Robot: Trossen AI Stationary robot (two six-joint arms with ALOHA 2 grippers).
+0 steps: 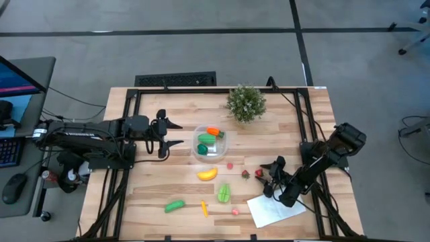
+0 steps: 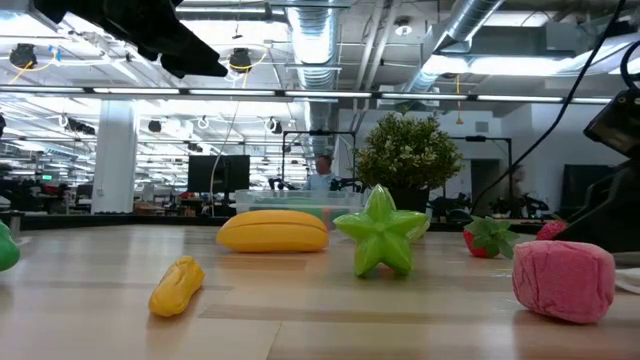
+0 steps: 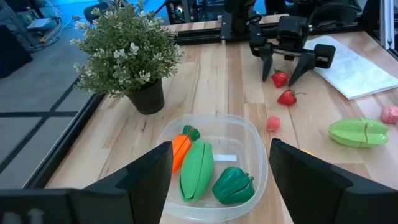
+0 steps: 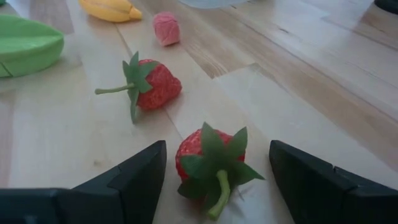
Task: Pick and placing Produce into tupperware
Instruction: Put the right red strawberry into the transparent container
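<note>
Red against the pale wood, a strawberry (image 4: 208,158) lies between the spread fingers of the right tool (image 4: 217,180), low over the desk (image 1: 282,121); its green stem points back toward the wrist and neither finger touches it. The jaws stand wide. Just beyond lies a second strawberry (image 4: 152,84), then a small pink berry (image 4: 166,28), and past that the tip of the yellow banana (image 4: 112,9), cut off by the frame edge, as is a green ridged piece (image 4: 25,40) to the side. The white sheet (image 1: 275,210) lies beside this tool near the desk's front edge.

The left tool (image 3: 217,180) hovers with its jaws wide, holding nothing, just short of the clear tupperware (image 3: 252,134). Inside lie an orange carrot (image 3: 180,146), a long green piece (image 3: 197,169) and a dark green pepper (image 3: 233,185), close together. Past the container stands the potted plant (image 3: 127,46).

From above, a green cucumber shape (image 1: 175,206), a small orange piece (image 1: 204,209) and another pink piece (image 1: 236,211) lie near the desk's front edge, too small to make out clearly. In the low view the container is partly hidden behind the banana.
</note>
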